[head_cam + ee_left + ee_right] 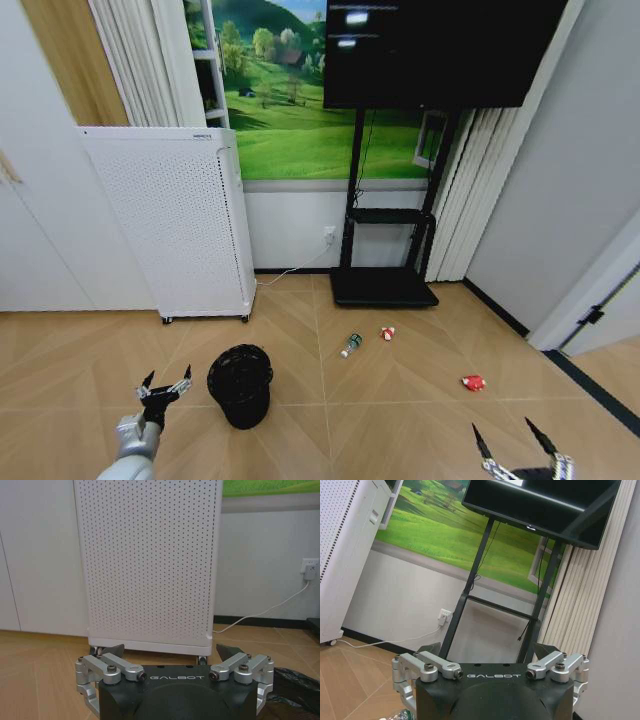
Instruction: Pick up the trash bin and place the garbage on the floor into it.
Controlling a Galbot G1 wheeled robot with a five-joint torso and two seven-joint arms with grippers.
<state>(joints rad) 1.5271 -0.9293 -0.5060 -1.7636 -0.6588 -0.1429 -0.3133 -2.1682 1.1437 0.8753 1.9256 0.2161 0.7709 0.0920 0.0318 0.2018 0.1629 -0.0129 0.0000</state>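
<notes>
Left gripper (165, 386) spread, just beside trash bin (240, 385)

A wooden herringbone floor (420, 420) carries a black mesh trash bin (240, 385). Nearby lie a green-white bottle (350, 345), a red-and-white piece (387, 333) and a red piece (473, 382).

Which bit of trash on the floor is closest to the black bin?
The small green-white bottle. It lies nearest the trash bin; the red-and-white piece is a bit farther, and the red piece is farthest.
</notes>
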